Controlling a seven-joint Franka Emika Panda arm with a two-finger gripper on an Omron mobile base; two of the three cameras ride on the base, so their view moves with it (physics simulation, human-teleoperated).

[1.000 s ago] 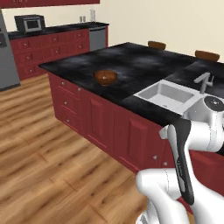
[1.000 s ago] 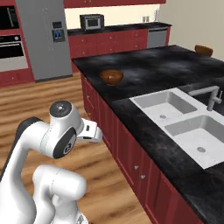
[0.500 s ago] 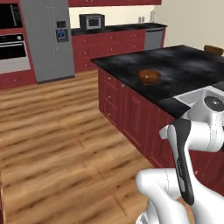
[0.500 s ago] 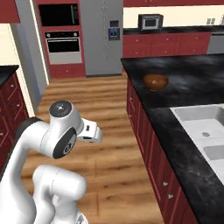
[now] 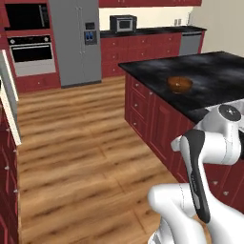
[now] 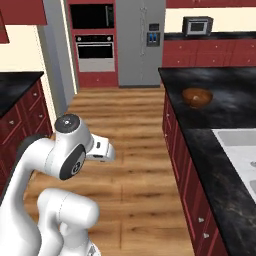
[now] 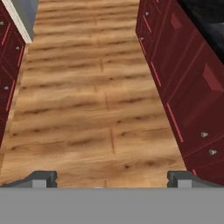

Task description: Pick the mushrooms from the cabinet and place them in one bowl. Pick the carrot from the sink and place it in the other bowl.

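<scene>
The glossy reddish-brown bowl (image 5: 179, 84) (image 6: 197, 97) stands on the black island counter (image 5: 214, 71) (image 6: 220, 115), well ahead of my folded arm. A corner of the pale sink (image 6: 237, 147) shows at the right edge of the right base view. My gripper (image 7: 111, 178) points down at the wooden floor, open, with nothing between its fingertips (image 7: 41, 177). The mushrooms, the cabinet, the carrot and the other bowl are out of view.
Red drawer fronts (image 7: 183, 83) of the island line the right side of the floor aisle (image 7: 96, 100). Another black counter with red drawers (image 6: 17, 100) stands on the left. At the back are a grey fridge (image 5: 78, 43), a wall oven (image 5: 31, 52) and a microwave (image 5: 123, 23).
The whole picture has swung: the base has turned left, so the island and bowl slid to the right and the black counter on the left came into view. The arm keeps its pose, gripper still open.
</scene>
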